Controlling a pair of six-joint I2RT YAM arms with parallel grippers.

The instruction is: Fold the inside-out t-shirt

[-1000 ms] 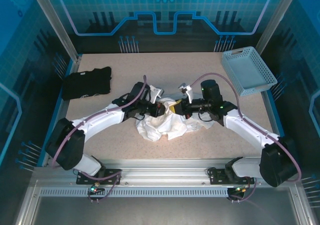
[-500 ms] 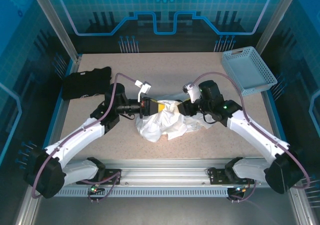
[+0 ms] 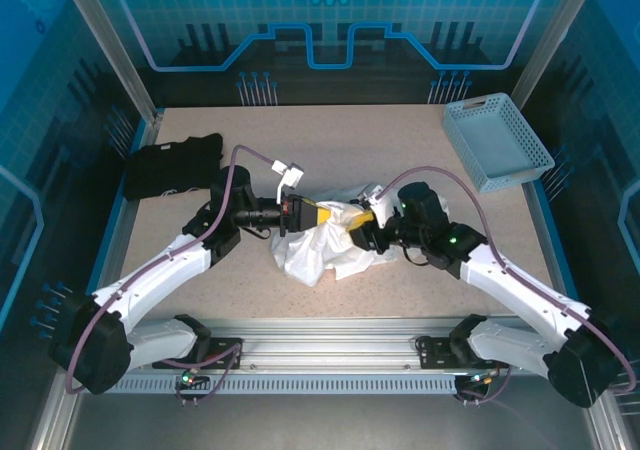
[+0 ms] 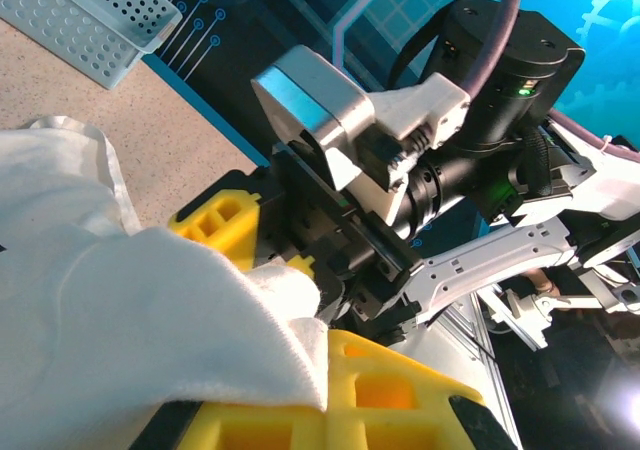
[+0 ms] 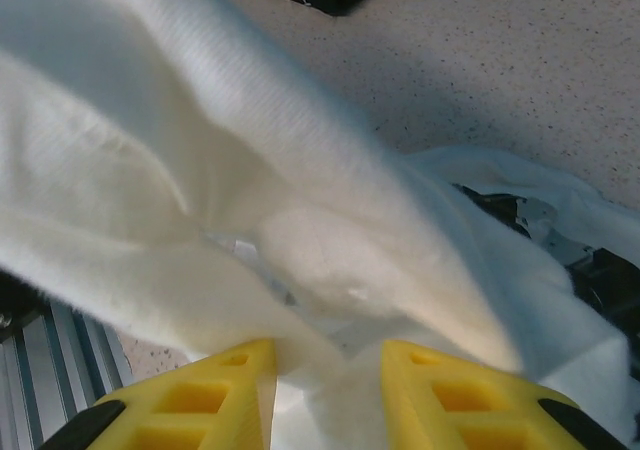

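From above, the inside-out t-shirt (image 3: 320, 255) is a crumpled white heap in the middle of the frame, on the tabletop (image 3: 400, 292). One bit of it is lifted up to the left gripper (image 3: 330, 213). The right gripper (image 3: 358, 226) comes in from the right, very near the left one. The black garment (image 3: 172, 165) sits in the upper left and the blue basket (image 3: 497, 140) in the upper right, both well apart from the heap.

I think the job right now is to open the heap so the shirt can lie flat. To do that well, the right gripper should pinch an edge close to where the left one holds. Then the two should pull apart slowly. They are so near each other that they could bump.

In the left wrist view, white cloth fills the lower left and hangs over a yellow finger (image 4: 370, 395) at the bottom. The left gripper is clenched tight on the shirt. The right gripper's dark body faces it in the middle of the frame.

In the right wrist view, two yellow fingers (image 5: 200, 395) stand apart at the bottom, with a bunch of white cloth (image 5: 330, 240) between them. This gripper is partly open around the shirt, and I cannot tell if it squeezes it yet.
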